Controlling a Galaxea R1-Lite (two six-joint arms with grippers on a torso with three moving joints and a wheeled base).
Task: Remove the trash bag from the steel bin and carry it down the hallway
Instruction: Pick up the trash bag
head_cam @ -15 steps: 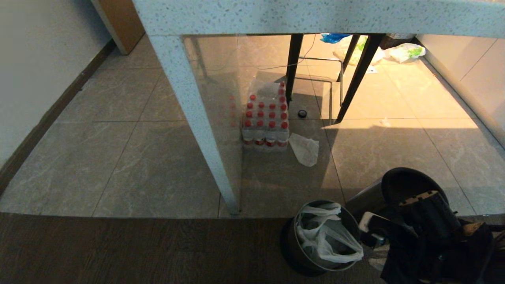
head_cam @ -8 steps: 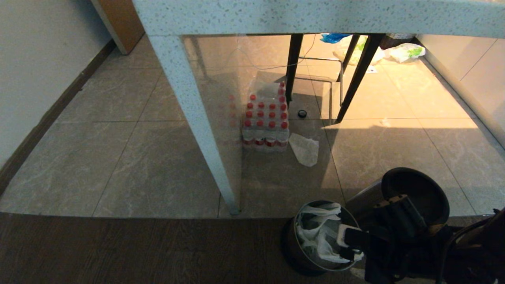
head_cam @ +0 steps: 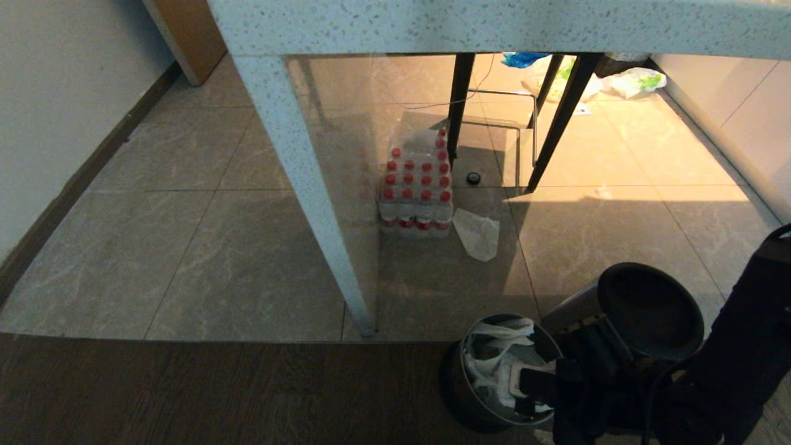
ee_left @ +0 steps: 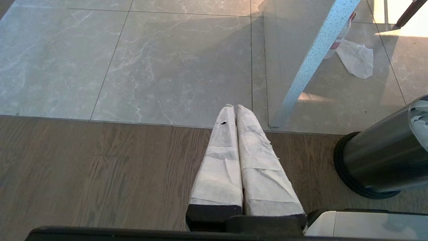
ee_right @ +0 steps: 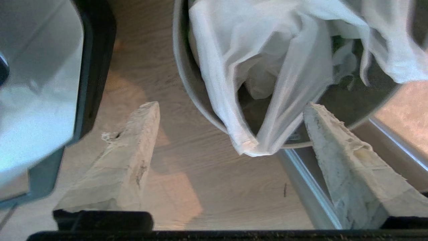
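Observation:
The steel bin (head_cam: 460, 395) stands on the wood floor at the lower right of the head view. The white trash bag (head_cam: 494, 361) is crumpled inside it. My right gripper (ee_right: 230, 105) hovers open just above the bin's near rim (ee_right: 187, 83). A loop handle of the bag (ee_right: 249, 144) hangs over that rim between the two taped fingers (ee_right: 133, 150), touching neither. In the head view the dark right arm (head_cam: 593, 383) covers the bin's right side. My left gripper (ee_left: 235, 107) is shut and empty, parked low over the wood floor with the bin (ee_left: 384, 157) off to one side.
A second black-rimmed bin (head_cam: 649, 306) leans right behind the first. A speckled table leg (head_cam: 309, 204) stands close ahead. Beyond it are a pack of red-capped bottles (head_cam: 417, 185), a small flat white bag (head_cam: 477, 233) and black stool legs (head_cam: 553, 123). Marbled tiles (head_cam: 185, 247) stretch leftward to a wall.
My right gripper has come down lower over the bin's rim, covering part of the bag. The arm's upper part has risen at the right edge.

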